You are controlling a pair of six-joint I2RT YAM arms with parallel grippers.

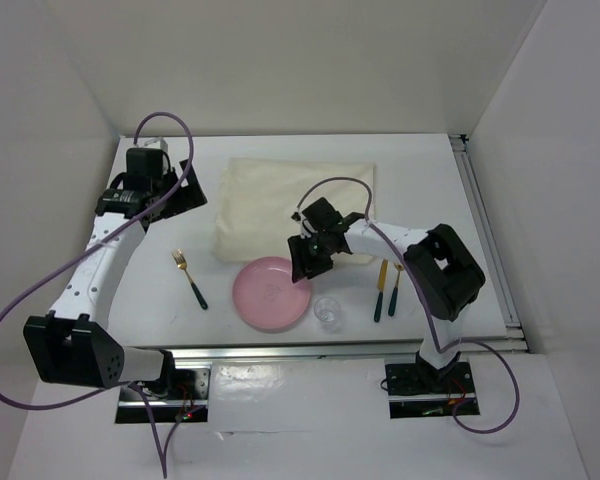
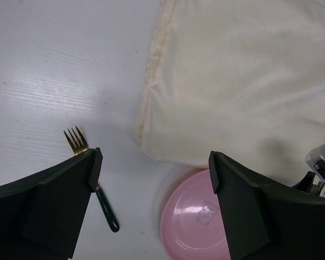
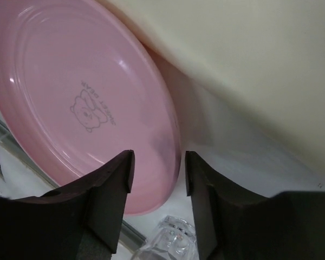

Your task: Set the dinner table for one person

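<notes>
So the pink plate (image 3: 81, 103) has a tiny bear face with "SWEET BEAR" printed by it. The right gripper (image 3: 158, 162) straddles its rim, jaws half open, not clamped. The left gripper (image 2: 155, 162) hangs wide open and empty. The white table (image 1: 160, 320) sits under everything.

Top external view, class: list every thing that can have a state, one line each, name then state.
Cloth: spread flat.
Pink plate: face up, empty.
Glass: standing, looks empty.
Fork: lying flat, tines pointing away from the arms.
Two utensils: lying flat, side by side, right of the plate.
Left gripper: fingers wide open, holding nothing.
Right gripper: fingers open, astride the plate's rim.
</notes>
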